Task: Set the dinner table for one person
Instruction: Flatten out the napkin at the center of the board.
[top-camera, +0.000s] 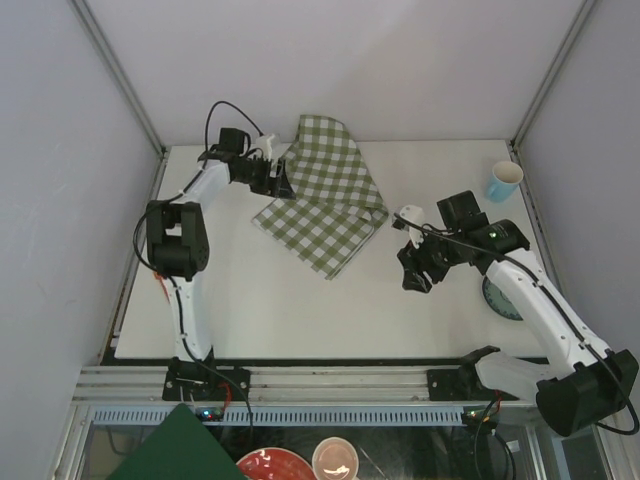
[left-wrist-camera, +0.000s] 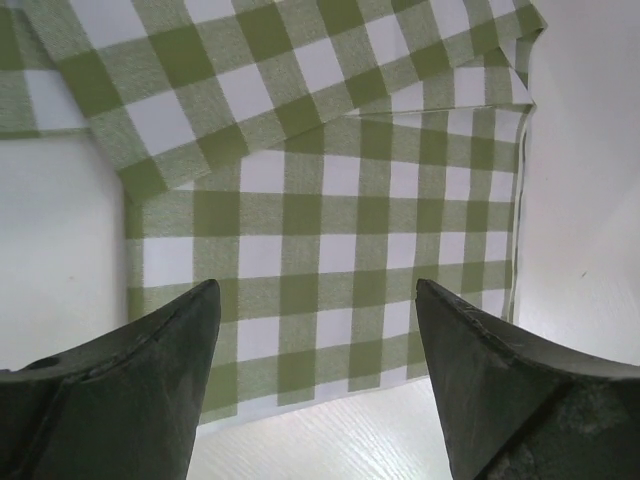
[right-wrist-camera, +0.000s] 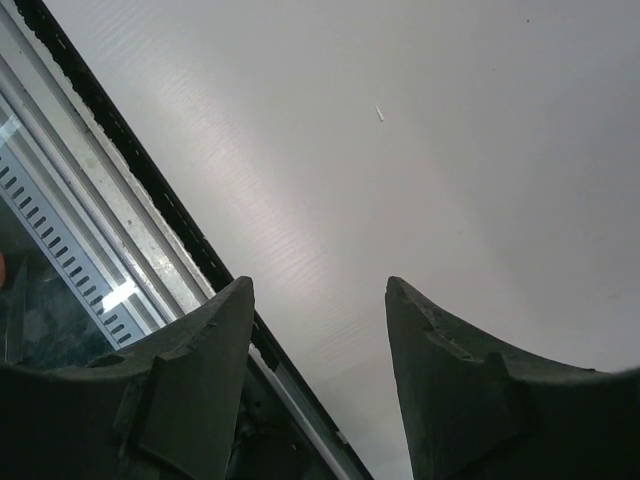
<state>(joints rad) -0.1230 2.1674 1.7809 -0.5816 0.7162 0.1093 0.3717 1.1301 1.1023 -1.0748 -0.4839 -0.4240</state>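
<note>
Presently left end effector (left-wrist-camera: 315, 290) gapes empty by cloth (top-camera: 325, 200); right end effector (right-wrist-camera: 318, 285) half-open, empty.

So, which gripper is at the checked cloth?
The left gripper, open at the edge of the cloth; the right gripper hangs over bare tabletop.

Off-white counter (top-camera: 300, 310) carries a folded-over green checked cloth (top-camera: 325, 205) toward the back, a blue cup (top-camera: 505, 180) at far right, and a plate (top-camera: 497, 298) near the right edge.
</note>
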